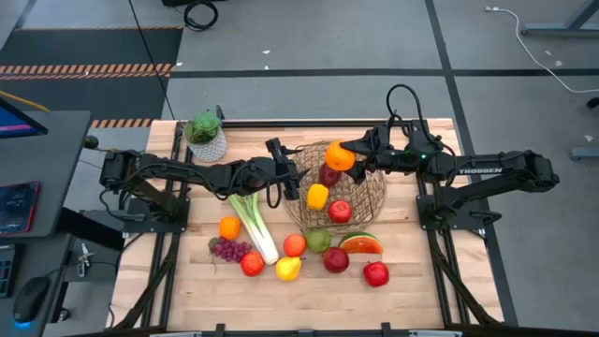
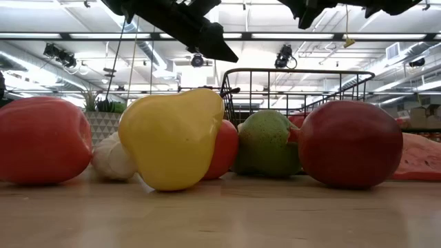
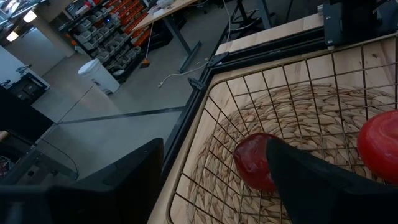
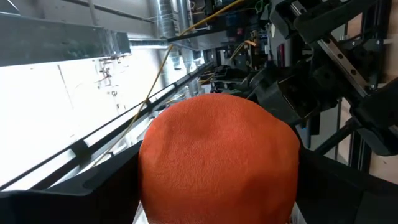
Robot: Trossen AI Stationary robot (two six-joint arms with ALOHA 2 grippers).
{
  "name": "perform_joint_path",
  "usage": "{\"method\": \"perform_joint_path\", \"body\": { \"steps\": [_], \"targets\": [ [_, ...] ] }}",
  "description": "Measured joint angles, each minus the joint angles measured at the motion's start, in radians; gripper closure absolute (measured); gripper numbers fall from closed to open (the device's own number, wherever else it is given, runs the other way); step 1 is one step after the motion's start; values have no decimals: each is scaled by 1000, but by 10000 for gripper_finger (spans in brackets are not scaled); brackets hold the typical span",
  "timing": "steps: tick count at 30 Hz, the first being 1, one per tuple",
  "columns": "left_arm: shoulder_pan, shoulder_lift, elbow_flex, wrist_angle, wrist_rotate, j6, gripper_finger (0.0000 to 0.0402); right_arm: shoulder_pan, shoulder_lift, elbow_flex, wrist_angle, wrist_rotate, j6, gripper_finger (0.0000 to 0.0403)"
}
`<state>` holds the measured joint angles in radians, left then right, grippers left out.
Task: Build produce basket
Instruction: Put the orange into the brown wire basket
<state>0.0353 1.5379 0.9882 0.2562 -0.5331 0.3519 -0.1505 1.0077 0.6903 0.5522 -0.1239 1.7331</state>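
Filling the right wrist view, an orange (image 4: 217, 158) sits clamped between the fingers of our right gripper (image 1: 348, 153), which we hold above the far rim of the basket (image 1: 372, 192). We judge this toy fruit light and fairly stiff, with a dimpled skin that gives some grip; its roundness is the risk, so the hold belongs across its widest part, as we have it.

Our left gripper (image 1: 290, 176) hovers just beside the basket's left rim; its fingers look spread and hold nothing. Inside the basket lie two red apples (image 1: 340, 211) and a yellow pepper (image 1: 317, 196) at the left wall.

Outward from the basket, on the worktop (image 1: 412, 281) in front of it, wait the rest of the produce: a leek (image 1: 253, 225), grapes (image 1: 229, 249), a green fruit, a pear (image 1: 318, 240) and a watermelon slice (image 1: 360, 244).

Only the high view shows that the orange hangs over the basket; the right wrist view proves the hold but hides what lies below. From the low view, the fruit on the worktop blocks the basket's contents.
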Motion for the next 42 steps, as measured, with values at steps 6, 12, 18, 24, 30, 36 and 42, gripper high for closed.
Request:
{"method": "perform_joint_path", "body": {
  "steps": [6, 12, 18, 24, 30, 36, 42],
  "targets": [
    [0, 0, 0, 0, 0, 0, 113, 0, 0, 0, -1, 0, -8, 50],
    [0, 0, 0, 0, 0, 0, 113, 0, 0, 0, -9, 0, -22, 50],
    [0, 0, 0, 0, 0, -1, 113, 0, 0, 0, -9, -1, -59, 50],
    [0, 0, 0, 0, 0, -1, 113, 0, 0, 0, -9, -1, -61, 50],
    [0, 0, 0, 0, 0, -1, 113, 0, 0, 0, -9, -1, -61, 50],
    [0, 0, 0, 0, 0, -1, 113, 0, 0, 0, -9, -1, -103, 50],
    [0, 0, 0, 0, 0, -1, 113, 0, 0, 0, -9, -1, -180, 50]
  ]
}}
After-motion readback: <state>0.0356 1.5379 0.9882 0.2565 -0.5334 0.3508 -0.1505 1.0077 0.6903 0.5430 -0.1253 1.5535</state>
